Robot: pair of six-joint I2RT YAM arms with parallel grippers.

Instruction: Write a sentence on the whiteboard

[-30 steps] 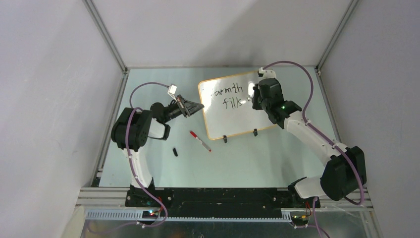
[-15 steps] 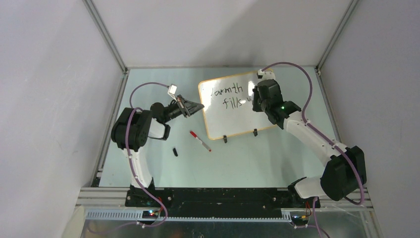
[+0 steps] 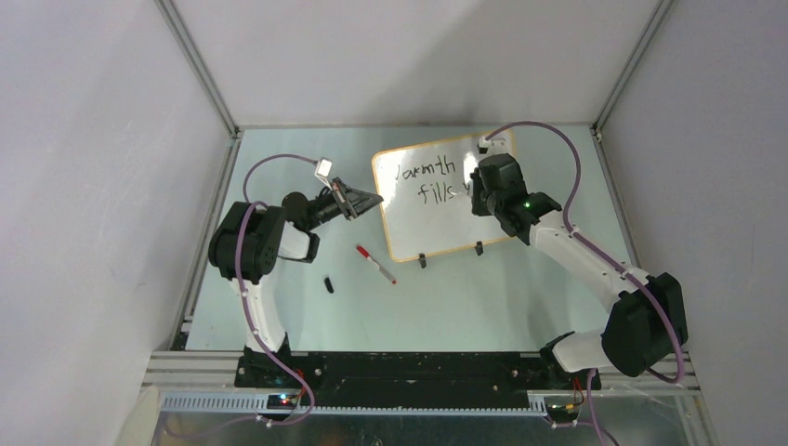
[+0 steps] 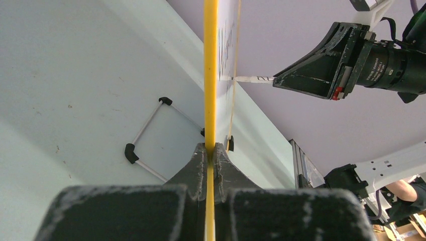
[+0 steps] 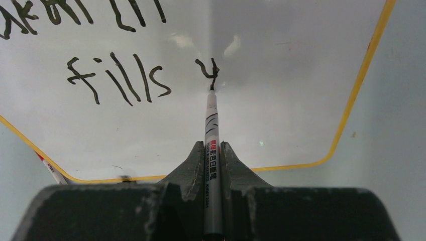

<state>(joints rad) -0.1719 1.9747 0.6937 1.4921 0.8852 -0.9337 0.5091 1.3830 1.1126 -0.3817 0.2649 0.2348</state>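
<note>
Midway through the sentence (image 5: 122,76), by the look of it: "fills" done, only a "y" begun beside it. With the right pincer (image 5: 212,148) clamped on the marker (image 5: 211,125) and the tip at the y's tail, press lightly and evenly, finish the stroke without dragging sideways, then lift clear before shifting right for the next letter. Leave room toward the yellow rim, or drop to a new line sooner rather than later. With the left pincer (image 4: 211,150) closed on the edge of the whiteboard (image 3: 446,228), propped on the table (image 3: 483,288) between the arms, hold firm against the push of the pen to stop any rocking. Hard to read from above: right arm over the end of the second line, first letter of the top word faint. Top line cut off at the frame edge in the right wrist view; board seen edge-on from the left wrist, writing there barely legible. Cannot tell how hard the tip bears.
</note>
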